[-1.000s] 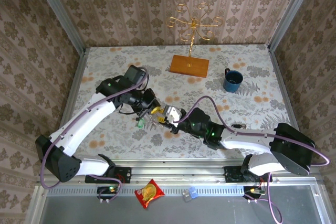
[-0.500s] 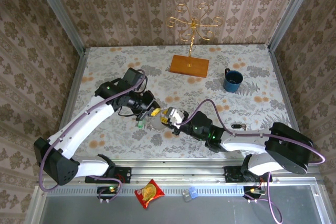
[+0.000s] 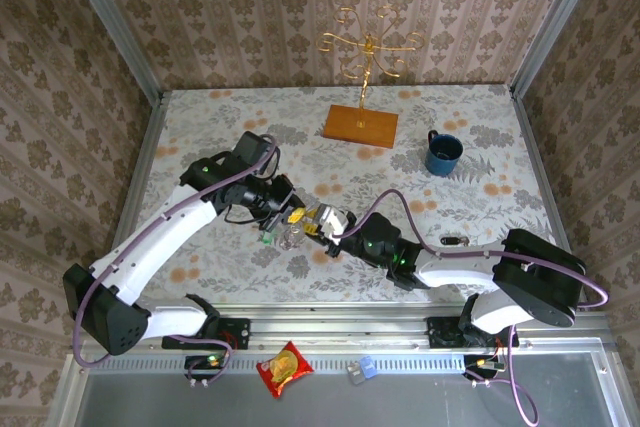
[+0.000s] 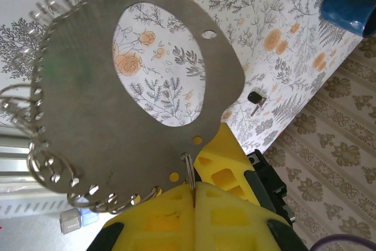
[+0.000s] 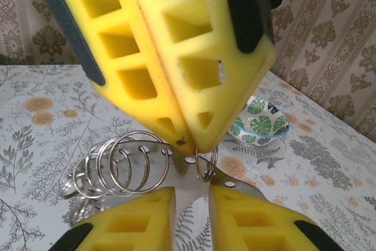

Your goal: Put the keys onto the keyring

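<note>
The keyring is a flat grey loop with holes along its rim and several metal rings threaded through them. My left gripper is shut on one small metal ring that hangs from a rim hole, holding the loop above the table. My right gripper faces it fingertip to fingertip, its jaws a little apart, with the loop's band across the gap just beyond the tips. In the top view both grippers meet mid-table. A green key head shows below the left gripper. A dark-headed key lies on the table.
A gold wire stand on a wooden base stands at the back. A blue mug sits back right. A leaf-patterned bowl is beyond the grippers. A red snack packet lies off the table's near edge.
My right gripper has crept left up to the left gripper's fingertips and its jaws have narrowed slightly. The left gripper has stayed shut on the ring, nearly still.
</note>
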